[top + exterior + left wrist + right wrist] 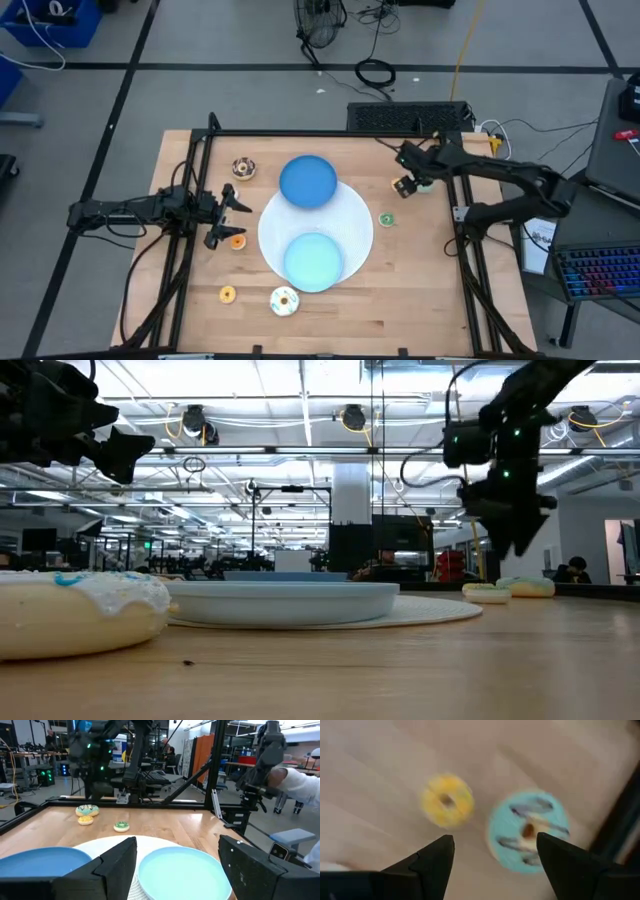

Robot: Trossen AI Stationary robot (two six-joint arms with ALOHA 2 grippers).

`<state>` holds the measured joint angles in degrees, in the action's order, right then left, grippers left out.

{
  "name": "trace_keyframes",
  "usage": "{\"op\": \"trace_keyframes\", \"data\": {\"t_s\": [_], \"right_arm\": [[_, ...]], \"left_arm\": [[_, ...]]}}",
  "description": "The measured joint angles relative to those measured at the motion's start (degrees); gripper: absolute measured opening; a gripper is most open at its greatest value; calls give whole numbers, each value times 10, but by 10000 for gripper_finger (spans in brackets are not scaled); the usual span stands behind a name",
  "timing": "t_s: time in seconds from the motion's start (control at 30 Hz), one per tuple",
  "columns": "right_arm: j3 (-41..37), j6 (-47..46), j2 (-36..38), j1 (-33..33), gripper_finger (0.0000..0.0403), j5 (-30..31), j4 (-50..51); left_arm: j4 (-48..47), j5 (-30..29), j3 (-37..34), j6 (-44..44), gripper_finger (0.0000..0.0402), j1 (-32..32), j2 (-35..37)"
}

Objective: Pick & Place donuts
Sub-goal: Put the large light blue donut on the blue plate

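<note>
The left gripper reaches in level from the tabletop's left edge, fingers parted and empty. The right gripper hangs near the far right corner, fingers spread, pointing down.

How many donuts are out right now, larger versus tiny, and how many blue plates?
Larger donuts: 3 (chocolate-sprinkled, white-frosted, teal)
Tiny donuts: 4 (orange, yellow-orange, yellow, green)
Blue plates: 2 ()
Total: 9

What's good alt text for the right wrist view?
The right gripper, fingers open, hovers over a wooden table above two toy donuts lying side by side: a small yellow donut and a larger teal donut with dark stripes.
</note>
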<state>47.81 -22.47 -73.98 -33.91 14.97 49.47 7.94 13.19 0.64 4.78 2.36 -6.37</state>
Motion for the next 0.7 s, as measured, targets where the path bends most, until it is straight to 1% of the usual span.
{"op": "trace_keyframes", "data": {"t_s": [0.17,0.33,0.53,0.7], "right_arm": [[2,17,-51,-34,270,0,-22],[2,24,-78,-55,270,0,-38],[-2,22,-89,-59,270,-1,-38],[-27,11,-90,-58,270,-2,-36]], "left_arm": [[0,-1,0,0,282,0,0],[0,-2,0,0,278,0,0],[0,-2,0,0,285,0,0],[0,-2,0,0,281,0,0]]}}
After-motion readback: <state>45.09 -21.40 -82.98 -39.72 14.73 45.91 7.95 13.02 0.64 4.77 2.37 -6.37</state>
